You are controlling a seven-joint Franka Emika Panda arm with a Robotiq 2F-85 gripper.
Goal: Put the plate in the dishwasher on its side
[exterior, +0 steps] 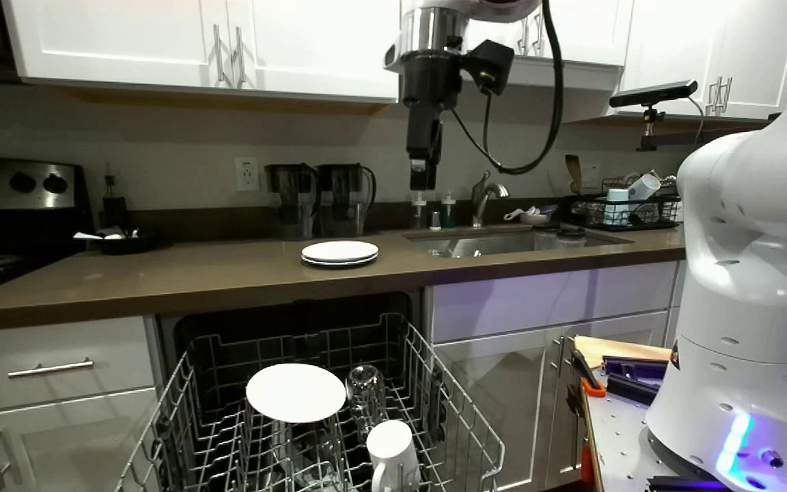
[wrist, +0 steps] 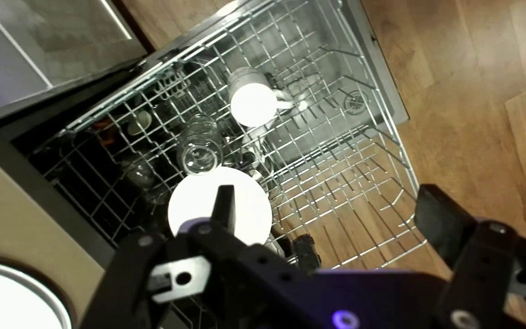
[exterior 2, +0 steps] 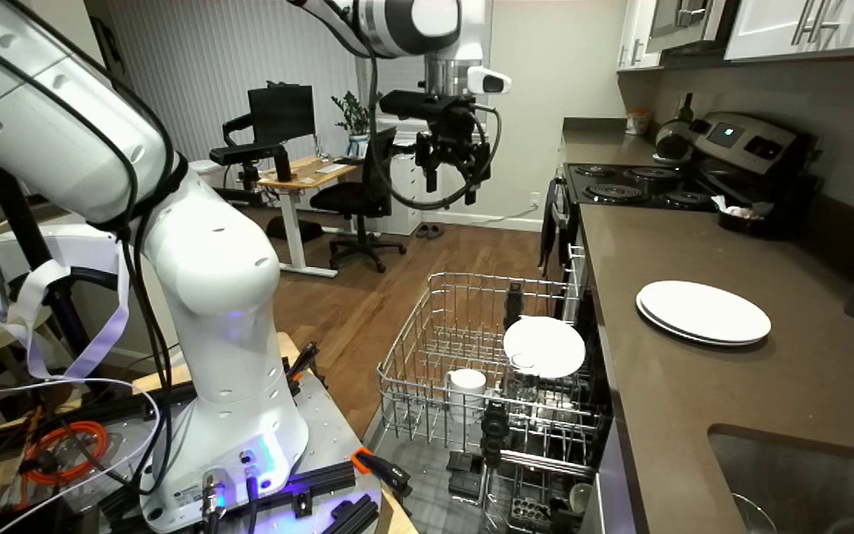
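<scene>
Out from dishwasher (exterior: pixel 339 314) juts rack (exterior: pixel 458 387), plate (exterior: pixel 296 393) in it, lying nearer flat than upright! Clear glass (exterior: pixel 366 396) just beside plate, on right in an exterior view; white mug (exterior: pixel 393 454) nearer, also right. High above, pincer (exterior 2: pixel 451 188) hangs unclenched, fingers (wrist: pixel 441 224) spread wide. Far side in that view: counter (exterior: pixel 195 266), two more white plates (exterior: pixel 339 253) stacked flat, left of sink (exterior: pixel 503 244). Behind stack, two dark-topped pitchers (exterior: pixel 291 205) stand upright.

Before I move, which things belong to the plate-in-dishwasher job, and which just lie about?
Job:
Black two-fingered gripper
Dark-interior dishwasher
Light grey wire rack
Probably the round white plate in that rack

Lying about:
Two stacked white plates on brown counter
White handled mug
Clear drinking glass
</scene>
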